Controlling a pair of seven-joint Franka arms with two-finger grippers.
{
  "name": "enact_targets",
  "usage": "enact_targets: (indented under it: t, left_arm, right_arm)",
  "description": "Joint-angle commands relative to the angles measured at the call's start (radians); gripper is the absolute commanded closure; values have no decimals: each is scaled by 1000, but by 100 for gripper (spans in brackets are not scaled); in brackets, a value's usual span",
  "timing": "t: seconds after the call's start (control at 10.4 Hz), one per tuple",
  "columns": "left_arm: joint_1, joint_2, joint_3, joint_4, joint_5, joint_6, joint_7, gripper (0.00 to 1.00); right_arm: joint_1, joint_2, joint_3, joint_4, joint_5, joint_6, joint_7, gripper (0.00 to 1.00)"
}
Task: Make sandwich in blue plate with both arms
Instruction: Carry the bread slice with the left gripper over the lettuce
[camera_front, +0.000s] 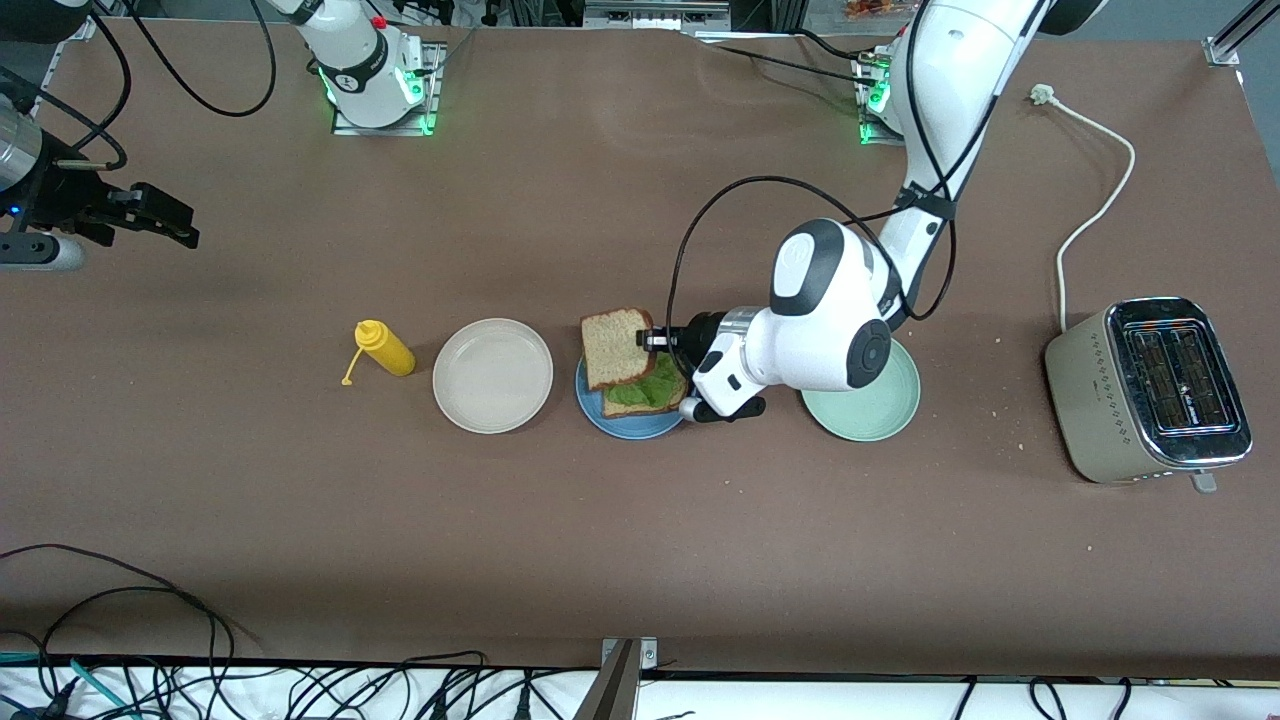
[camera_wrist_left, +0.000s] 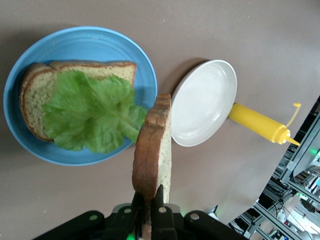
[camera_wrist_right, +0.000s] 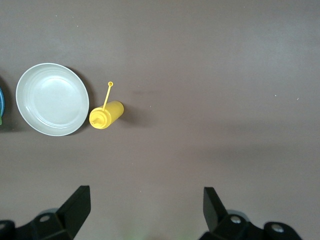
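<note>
While I hold the top slice over the blue plate, this is how things stand on the bench (camera_front: 640, 560).

Left hand (camera_front: 648, 340): clamped tight on the crust edge of a slice of brown bread (camera_front: 614, 346), which I carry up in the air, over the blue plate.
Held slice, from my left wrist (camera_wrist_left: 153, 156): it stands on edge between my fingers (camera_wrist_left: 159, 212), its crust turned toward the camera, apart from the food under it.
Blue plate (camera_front: 628, 424): directly under my left hand, between the beige plate and the mint-green plate.
On the blue plate: a second slice of bread (camera_wrist_left: 35, 95) lies flat, and a crinkled green lettuce leaf (camera_wrist_left: 92, 112) is spread over it. Together with the held slice they make up the sandwich, whose top is not yet set down.
Right hand (camera_front: 160, 215): its fingers (camera_wrist_right: 75, 205) spread wide with nothing between them; this arm waits over bare bench at its own end, well apart from the plates.
Beige plate (camera_front: 492, 375): just beside the blue plate, toward my right arm's end.
Yellow squeeze bottle (camera_front: 384, 348): standing upright near the beige plate, closer still to my right hand.
Mint-green plate (camera_front: 868, 415): partly under my left arm's wrist.
Toaster (camera_front: 1150, 388): at my left arm's end, well apart from my left hand.
</note>
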Motion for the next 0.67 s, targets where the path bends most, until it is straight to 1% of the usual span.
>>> enact_targets:
  t: [0.0,0.38,0.48,0.58]
  left_arm:
    - [-15,48,17,24,-24,46,8,100]
    - [-29,94,22,22,-22,86,10,99]
    - [-28,103,26,22,-24,88,10,80]
    - [-26,105,28,19,-24,88,10,70]
  right_arm:
    - [6,4,9,28,13,-43,16,0]
    - [6,5,15,29,11,-45,4,0]
    - [6,7,15,28,13,-45,9,0]
    - [6,10,14,29,13,-42,10,0]
